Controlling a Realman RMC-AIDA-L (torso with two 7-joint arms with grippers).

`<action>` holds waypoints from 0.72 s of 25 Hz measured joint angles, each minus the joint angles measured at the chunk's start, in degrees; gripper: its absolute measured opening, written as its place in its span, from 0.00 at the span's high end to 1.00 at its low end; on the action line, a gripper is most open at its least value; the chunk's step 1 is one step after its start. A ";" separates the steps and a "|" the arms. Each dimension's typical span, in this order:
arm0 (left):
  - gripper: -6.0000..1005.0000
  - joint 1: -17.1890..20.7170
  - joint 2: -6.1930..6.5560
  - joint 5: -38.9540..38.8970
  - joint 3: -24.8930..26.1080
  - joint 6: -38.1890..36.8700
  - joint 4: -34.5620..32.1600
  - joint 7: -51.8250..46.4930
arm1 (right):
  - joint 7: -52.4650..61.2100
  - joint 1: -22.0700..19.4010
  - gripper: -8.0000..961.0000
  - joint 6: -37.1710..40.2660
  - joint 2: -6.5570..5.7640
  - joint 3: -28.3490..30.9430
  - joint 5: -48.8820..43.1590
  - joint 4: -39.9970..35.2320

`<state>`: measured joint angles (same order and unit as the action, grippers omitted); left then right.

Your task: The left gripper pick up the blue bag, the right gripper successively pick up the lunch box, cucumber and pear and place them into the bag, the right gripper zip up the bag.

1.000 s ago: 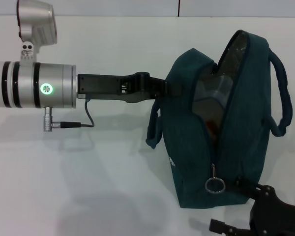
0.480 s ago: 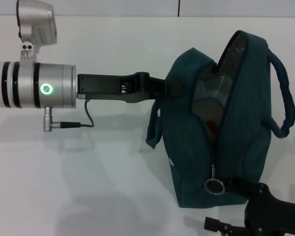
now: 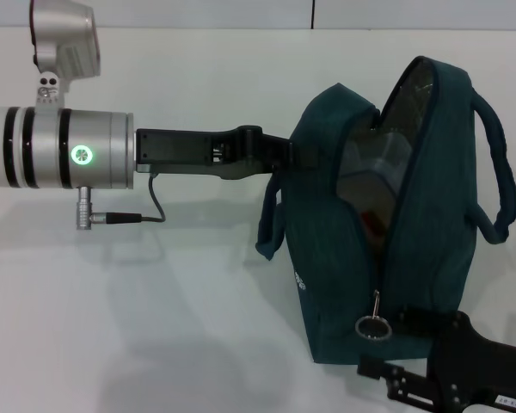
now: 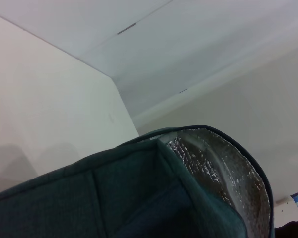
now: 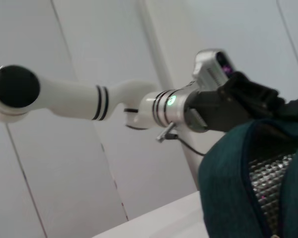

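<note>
Bag (image 3: 396, 224), blue, stands center-right of head view w/ zipper partly undone, ring pull (image 3: 375, 327) low on its front. Left gripper (image 3: 297, 155) clamped on bag's upper left edge. Right gripper (image 3: 396, 379) at bottom right, just beside pull; fingers' state can't tell.

My left arm (image 3: 60, 159) stretches level across the scene, its green light lit, and the left gripper (image 3: 297, 155) is clamped on the side of the blue bag (image 3: 387, 224). My right gripper (image 3: 404, 323) sits low at the near edge beside the zipper pull (image 3: 374, 325); I can't make out its fingers.
</note>
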<state>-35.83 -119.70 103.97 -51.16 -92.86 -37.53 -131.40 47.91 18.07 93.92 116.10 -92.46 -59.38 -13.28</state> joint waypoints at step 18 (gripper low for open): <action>0.94 -0.03 0.00 0.00 -0.53 0.00 0.00 0.00 | 0.54 -0.17 0.89 -1.41 -0.06 0.00 0.33 0.61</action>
<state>-35.86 -119.70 103.97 -51.68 -92.86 -37.53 -131.40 48.44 17.91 92.52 116.04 -92.46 -59.06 -12.67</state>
